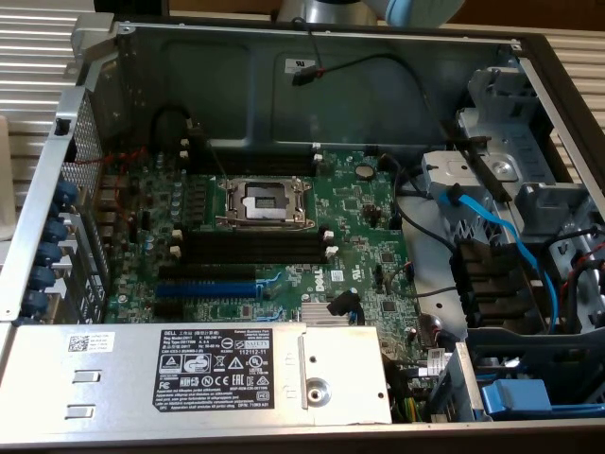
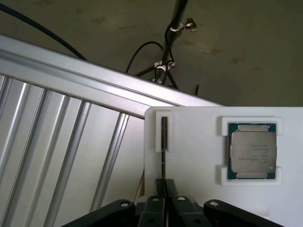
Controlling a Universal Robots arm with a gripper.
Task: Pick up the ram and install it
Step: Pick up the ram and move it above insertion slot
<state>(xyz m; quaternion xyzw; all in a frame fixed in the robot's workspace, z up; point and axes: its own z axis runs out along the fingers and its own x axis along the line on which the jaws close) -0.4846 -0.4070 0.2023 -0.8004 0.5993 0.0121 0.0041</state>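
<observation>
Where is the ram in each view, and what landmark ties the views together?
Wrist view: the ram stands on edge in a slot of the white holder, just ahead of the gripper.
Exterior view: the long black slots hold no stick.
Shared landmark: the ribbed aluminium surface.

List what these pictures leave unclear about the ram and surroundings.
- Wrist view: the ram stands edge-on in the white holder; its chips and label are hidden, its near end covered by the gripper.
- Wrist view: the processor print is too small to read.
- Exterior view: the arm is cut off by the top edge.
- Exterior view: fine print on the Dell sticker is too small.
</observation>
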